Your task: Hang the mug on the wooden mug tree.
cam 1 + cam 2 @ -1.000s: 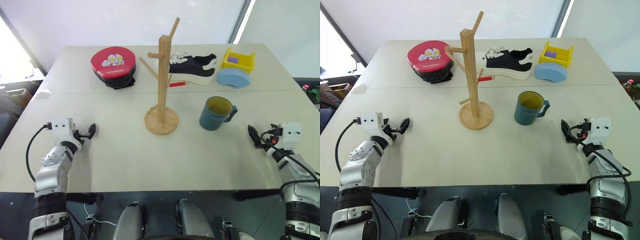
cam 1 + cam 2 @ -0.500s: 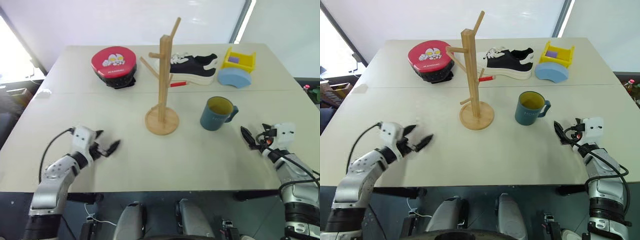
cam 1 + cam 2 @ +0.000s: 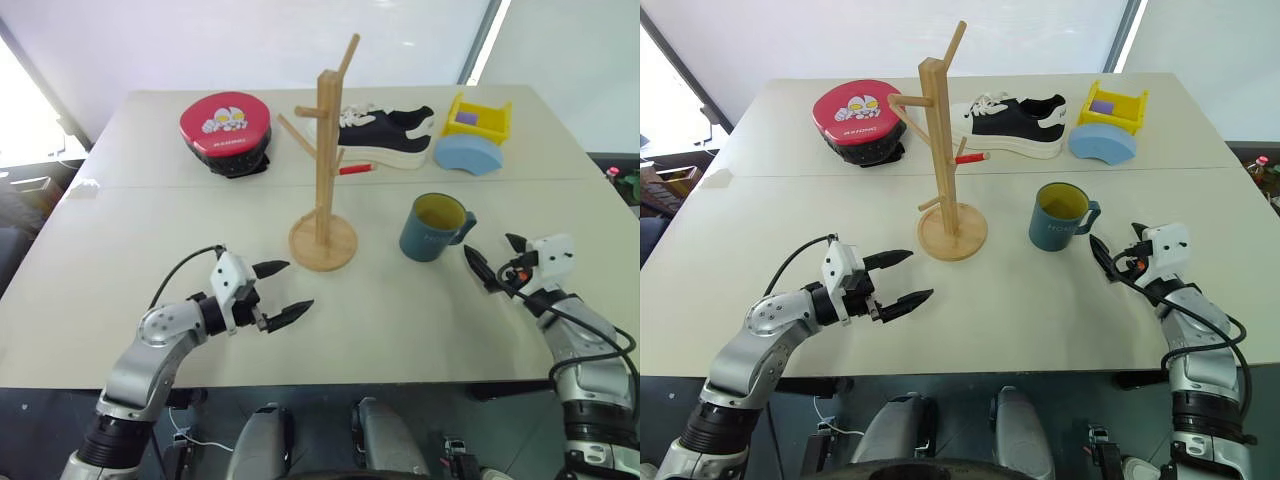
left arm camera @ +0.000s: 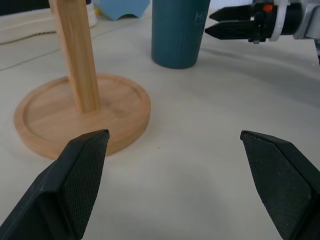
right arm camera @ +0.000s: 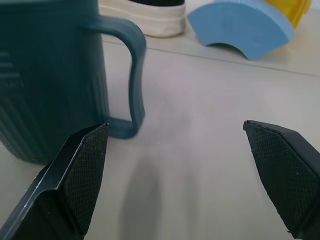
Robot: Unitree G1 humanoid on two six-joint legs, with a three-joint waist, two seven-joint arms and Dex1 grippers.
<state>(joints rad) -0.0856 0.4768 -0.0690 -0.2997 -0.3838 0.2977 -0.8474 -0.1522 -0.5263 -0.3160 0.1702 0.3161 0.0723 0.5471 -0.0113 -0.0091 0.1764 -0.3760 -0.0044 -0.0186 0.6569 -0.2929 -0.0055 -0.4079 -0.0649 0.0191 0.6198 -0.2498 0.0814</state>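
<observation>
The teal-blue mug stands upright right of centre on the table, its yellow-green inside showing and its handle turned to the right. Left of it stands the wooden mug tree on its round base, with nothing on its pegs. My left gripper is open and empty, low over the table just left of and in front of the base, pointing right. My right gripper is open and empty too, a little right of the mug and pointing at the handle without touching it.
Along the table's far side lie a red round case with a cartoon print, a black-and-white shoe, a yellow toy box and a light blue arch block. The table's front edge runs below both grippers.
My left gripper has swung far to the right from the table's left side and turned toward the mug tree's base. My right gripper has crept left, closer to the mug's handle.
</observation>
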